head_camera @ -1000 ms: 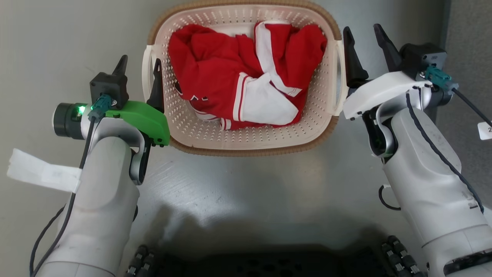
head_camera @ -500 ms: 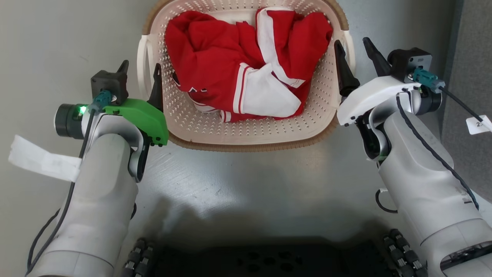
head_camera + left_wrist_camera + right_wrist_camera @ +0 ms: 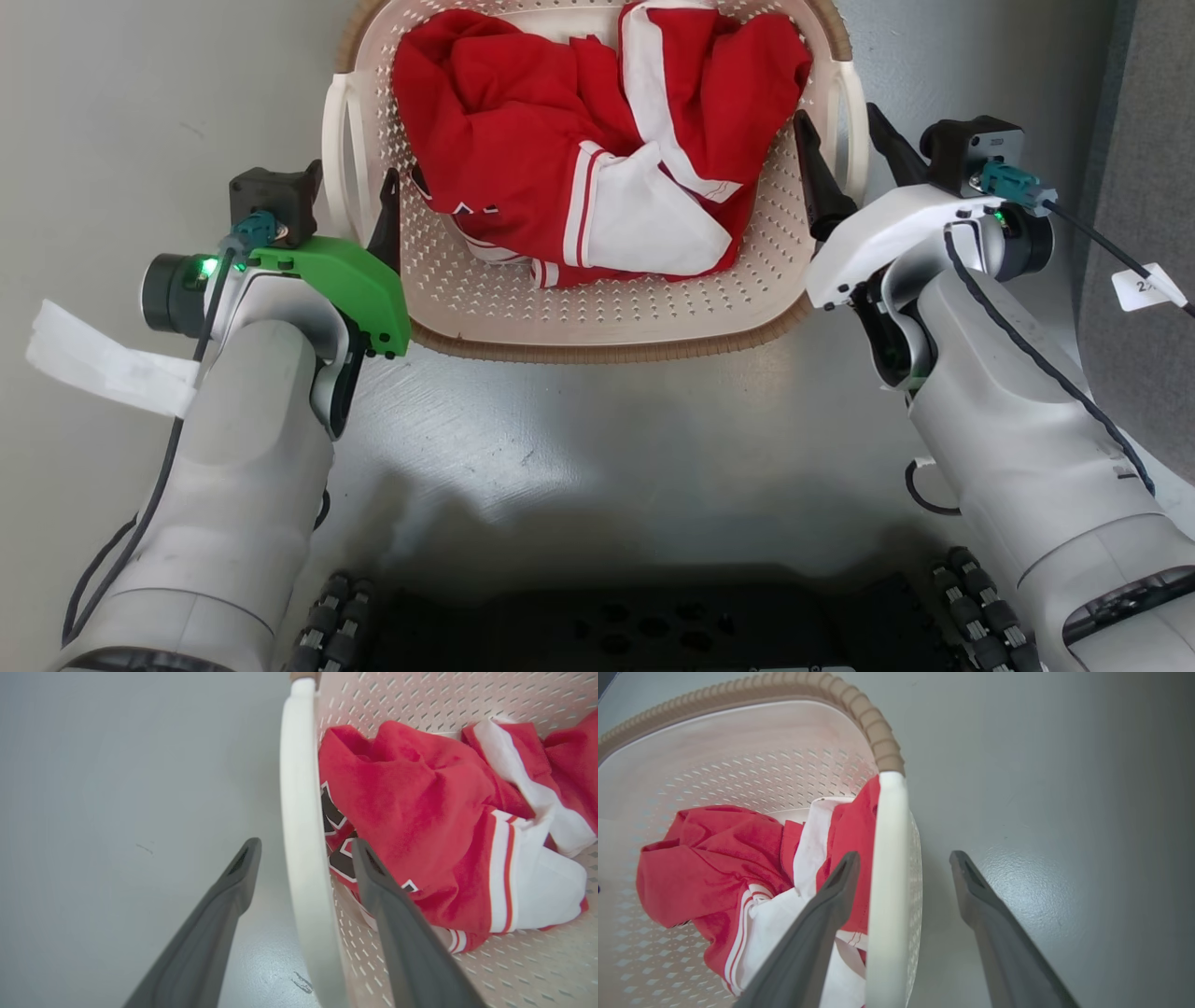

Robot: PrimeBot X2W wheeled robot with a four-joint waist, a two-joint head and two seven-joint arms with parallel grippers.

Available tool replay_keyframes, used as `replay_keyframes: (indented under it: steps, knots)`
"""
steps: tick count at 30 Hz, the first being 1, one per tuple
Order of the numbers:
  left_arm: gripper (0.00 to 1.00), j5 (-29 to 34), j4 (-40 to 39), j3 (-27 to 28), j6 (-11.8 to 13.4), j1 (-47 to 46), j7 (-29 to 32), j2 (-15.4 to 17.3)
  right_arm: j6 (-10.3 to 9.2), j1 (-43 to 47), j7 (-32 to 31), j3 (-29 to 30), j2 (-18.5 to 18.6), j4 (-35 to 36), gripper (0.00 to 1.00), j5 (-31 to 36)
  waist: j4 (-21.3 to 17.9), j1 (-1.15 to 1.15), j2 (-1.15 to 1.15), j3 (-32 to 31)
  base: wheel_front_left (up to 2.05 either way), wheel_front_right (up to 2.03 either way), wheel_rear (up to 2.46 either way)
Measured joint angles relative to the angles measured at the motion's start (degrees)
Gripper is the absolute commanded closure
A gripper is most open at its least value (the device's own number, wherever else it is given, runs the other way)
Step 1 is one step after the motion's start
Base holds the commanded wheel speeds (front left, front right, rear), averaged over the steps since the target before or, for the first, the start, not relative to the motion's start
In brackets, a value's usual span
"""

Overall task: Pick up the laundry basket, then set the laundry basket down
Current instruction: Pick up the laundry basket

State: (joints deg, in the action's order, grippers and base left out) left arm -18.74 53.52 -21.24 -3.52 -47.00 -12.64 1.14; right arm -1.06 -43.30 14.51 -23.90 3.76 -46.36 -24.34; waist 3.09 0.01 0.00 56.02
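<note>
Currently: left tool [image 3: 353, 173] spread, straddling left handle [image 3: 336, 149], one finger outside, one inside, not pinching. Basket [image 3: 597, 317] on grey floor [image 3: 597, 448] between the tools, holding a red-and-white garment [image 3: 523, 140]. Right tool [image 3: 836, 112] spread likewise astride right handle [image 3: 854, 121], inner finger just beside it.

Pale grey forearms [image 3: 243, 467] carry black cables [image 3: 1036, 359]; green housing [image 3: 345, 280] behind left gripper [image 3: 353, 173], white behind right gripper [image 3: 836, 112].
</note>
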Motion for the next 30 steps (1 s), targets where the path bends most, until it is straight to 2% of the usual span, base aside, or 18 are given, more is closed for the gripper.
replay_keyframes:
  steps: [11, 12, 13, 14, 16, 17, 18, 19, 30]
  knots:
    - [0.0, -2.24, 3.45, -2.05, -1.08, -1.94, 1.83, -0.04, 0.02, -1.95, 0.0, -3.21, 0.04, -2.27, 0.0, -1.57, -0.07, 0.0, 0.0, 0.35, 0.0, 0.0, 0.0]
    - [0.0, -2.48, 3.64, -2.35, -1.09, -1.98, 1.99, -0.04, 0.02, -2.16, 0.0, -3.44, 0.04, -2.4, 0.03, -1.79, -0.07, 0.0, 0.0, 0.4, 0.0, 0.0, 0.0]
    - [0.11, -2.76, 3.77, -2.63, -1.26, -2.04, 2.01, -0.03, 0.02, -2.35, -0.01, -3.7, 0.03, -2.59, 0.23, -2.16, -0.08, 0.0, 0.0, 0.44, 0.0, 0.0, 0.0]
    - [0.41, -2.91, 3.87, -2.88, -1.55, -2.1, 2.02, -0.04, 0.03, -2.49, -0.18, -3.97, 0.03, -2.87, 0.51, -2.55, -0.08, 0.0, 0.0, 0.49, 0.0, 0.0, 0.0]
    - [0.64, -3.36, 4.11, -3.24, -1.56, -2.29, 2.19, -0.05, 0.02, -2.64, -0.45, -4.33, 0.04, -3.48, 0.62, -3.02, -0.09, 0.0, 0.0, 0.57, 0.0, 0.0, 0.0]
    - [1.0, -3.65, 4.22, -3.39, -1.58, -2.45, 2.33, -0.05, 0.02, -2.72, -0.45, -4.45, 0.04, -3.75, 0.75, -3.05, -0.08, 0.0, 0.0, 0.59, 0.0, 0.0, 0.0]
    - [1.0, -4.07, 4.39, -3.68, -1.71, -2.66, 2.34, -0.05, 0.02, -2.94, -0.45, -4.57, 0.04, -4.05, 0.95, -3.12, -0.08, 0.0, 0.0, 0.62, 0.0, 0.0, 0.0]
    - [1.0, -4.3, 4.48, -4.08, -1.79, -2.82, 2.34, -0.05, 0.02, -3.19, -0.45, -4.7, 0.04, -4.25, 1.0, -3.33, -0.08, -0.01, 0.0, 0.63, 0.0, 0.0, 0.0]
    - [1.0, -5.81, 6.11, -6.36, -2.25, -3.2, 2.21, -0.58, -0.11, -4.13, -0.47, -5.86, -0.22, -7.72, 1.0, -5.52, 0.01, 0.0, 0.0, -1.27, 0.0, 0.0, 0.0]
